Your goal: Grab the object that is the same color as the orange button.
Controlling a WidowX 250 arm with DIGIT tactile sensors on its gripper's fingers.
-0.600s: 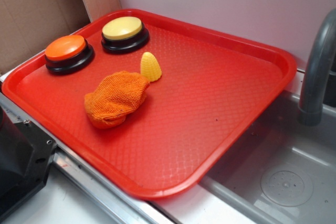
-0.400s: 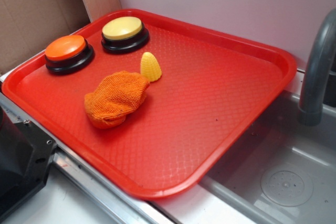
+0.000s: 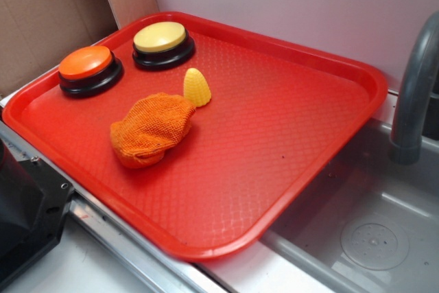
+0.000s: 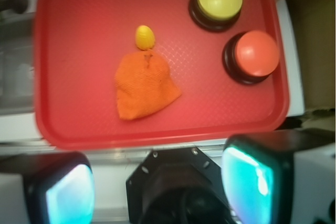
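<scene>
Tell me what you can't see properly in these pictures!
- The claw: the wrist view cuts its blurry fingers off at the bottom edge; the exterior view shows only a dark bit at its top-left corner.
- The faucet: cut off by the exterior view's right edge.
- Under the orange cloth: its folds hide that.
- The yellow corn: blurry in the wrist view.

On the tray (image 3: 329,149) the knitted cloth (image 3: 151,130) lies toward the near left, with the corn-shaped cone (image 3: 197,87) just behind it at its right corner. The two push buttons stand side by side in the far left corner: one (image 3: 89,69) on the left, the other (image 3: 163,44) to its right. A sink (image 3: 374,238) with a faucet (image 3: 415,94) lies right of the tray.
</scene>
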